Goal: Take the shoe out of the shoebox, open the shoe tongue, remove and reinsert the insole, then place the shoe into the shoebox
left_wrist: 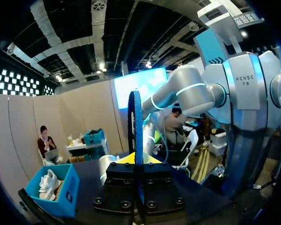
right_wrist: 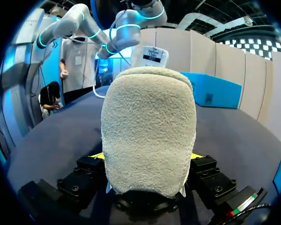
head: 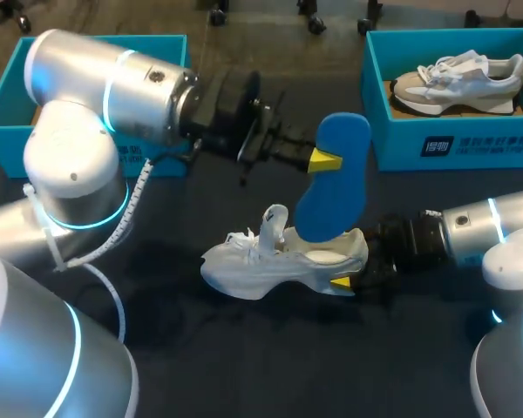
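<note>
Between the fingers of the right tool [head: 343,277] sits the heel of the white shoe [head: 270,261], clamped from both sides. The shoe's long axis runs straight out ahead of that tool, with the toe at the far end and the sole down on the desk [head: 244,357]. Its laces are loose and the tongue [head: 275,222] stands up. In the right wrist view the heel is a rounded pad of cream, nubbly fabric that fills the gap, and a sliver of yellow tip shows on either side.

Just above the shoe, the left tool [head: 324,160] is closed on the blue insole [head: 336,187], gripping it by the edge in its upper half. The insole stands steeply on end: its rounded top rises past that tool and its lower end hangs above the shoe's opening. From the left wrist it shows edge-on, a thin blue blade rising ahead of the fingers.

The desk is dark and matte. Beyond the right tool, a teal shoebox [head: 392,144] holds a grey-and-white shoe [head: 458,80]. A second teal shoebox [head: 2,111] lies behind the left arm.
</note>
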Controlling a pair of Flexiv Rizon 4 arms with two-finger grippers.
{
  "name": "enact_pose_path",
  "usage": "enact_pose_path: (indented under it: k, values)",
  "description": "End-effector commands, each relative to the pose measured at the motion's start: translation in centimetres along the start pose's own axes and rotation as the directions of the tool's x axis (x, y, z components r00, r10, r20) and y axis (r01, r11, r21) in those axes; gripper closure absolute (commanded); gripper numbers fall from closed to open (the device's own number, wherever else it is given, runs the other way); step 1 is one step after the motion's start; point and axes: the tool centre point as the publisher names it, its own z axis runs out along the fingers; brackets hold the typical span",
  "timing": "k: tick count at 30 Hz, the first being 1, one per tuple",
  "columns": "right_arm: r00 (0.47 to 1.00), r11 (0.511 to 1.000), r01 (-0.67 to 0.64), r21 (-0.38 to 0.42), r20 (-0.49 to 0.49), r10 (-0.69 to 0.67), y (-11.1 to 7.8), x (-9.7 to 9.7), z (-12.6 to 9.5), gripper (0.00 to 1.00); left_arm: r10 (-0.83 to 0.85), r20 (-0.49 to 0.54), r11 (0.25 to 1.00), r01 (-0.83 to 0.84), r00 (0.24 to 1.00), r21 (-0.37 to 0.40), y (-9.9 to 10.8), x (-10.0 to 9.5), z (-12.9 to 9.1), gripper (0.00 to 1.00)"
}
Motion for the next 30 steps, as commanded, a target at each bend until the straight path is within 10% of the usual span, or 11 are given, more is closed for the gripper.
enact_pose_path:
  k: [1,30]
  values:
    - [1.0,1.0,0.0,0.006,0.001,0.0,-0.4,0.4,0.9,1.0,0.001,0.004,1.0,-0.001,1.0,0.003,0.1,0.2,0.1,1.0]
    - [1.0,1.0,0.0,0.006,0.001,0.0,-0.4,0.4,0.9,1.0,-0.604,0.11,0.794,0.584,0.79,0.165,-7.1,2.2,-1.0,1.0]
